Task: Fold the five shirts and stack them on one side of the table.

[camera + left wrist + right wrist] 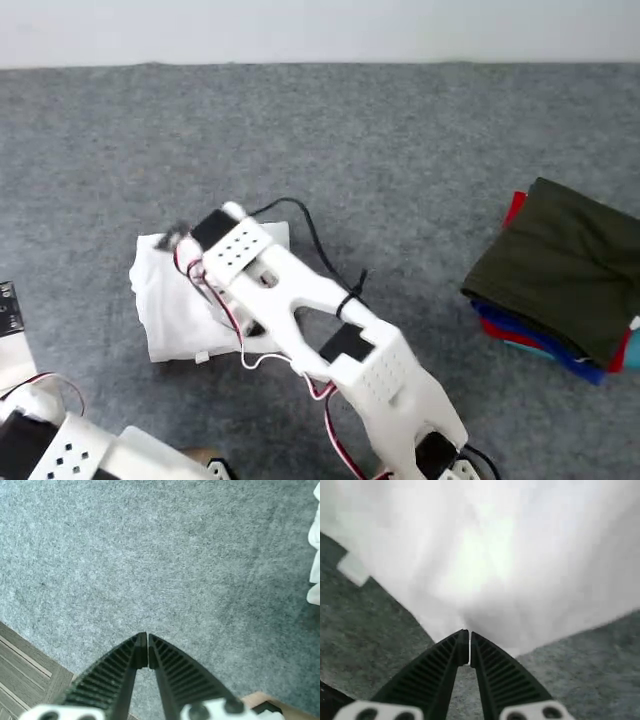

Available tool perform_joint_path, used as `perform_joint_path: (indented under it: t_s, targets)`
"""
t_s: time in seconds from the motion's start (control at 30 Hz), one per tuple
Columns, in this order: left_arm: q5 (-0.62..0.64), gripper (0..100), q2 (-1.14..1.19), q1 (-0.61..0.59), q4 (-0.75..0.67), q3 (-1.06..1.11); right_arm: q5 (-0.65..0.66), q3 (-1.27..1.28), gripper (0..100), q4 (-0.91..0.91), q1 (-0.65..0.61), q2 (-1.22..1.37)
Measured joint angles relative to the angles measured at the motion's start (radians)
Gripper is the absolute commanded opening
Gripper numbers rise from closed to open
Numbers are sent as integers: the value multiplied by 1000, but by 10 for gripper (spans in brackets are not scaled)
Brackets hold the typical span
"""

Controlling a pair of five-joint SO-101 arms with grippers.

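Grey table (pixel 400 150): white shirt (pixel 165 310), folded stack (pixel 560 270).

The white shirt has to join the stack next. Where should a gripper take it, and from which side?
Probably the edge of the white shirt facing the stack, approached low from that side: it lies flat on the table, so only an edge offers cloth to pinch.

One white shirt (pixel 175 315), four folded shirts (pixel 560 265) stacked, two arms (pixel 300 295).
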Motion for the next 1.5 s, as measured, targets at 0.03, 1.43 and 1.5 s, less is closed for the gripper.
perform_joint_path:
  t_s: [0.03, 1.43, 1.5]
  targets:
    - [0, 17, 0, 0, 0, 0, 0, -6, 14, 0, 6, -31]
    - [0, 17, 0, 0, 0, 0, -562, 106, 28, -224, 9, 123]
    - [0, 17, 0, 0, 0, 0, -551, 104, 35, -203, 20, 123]
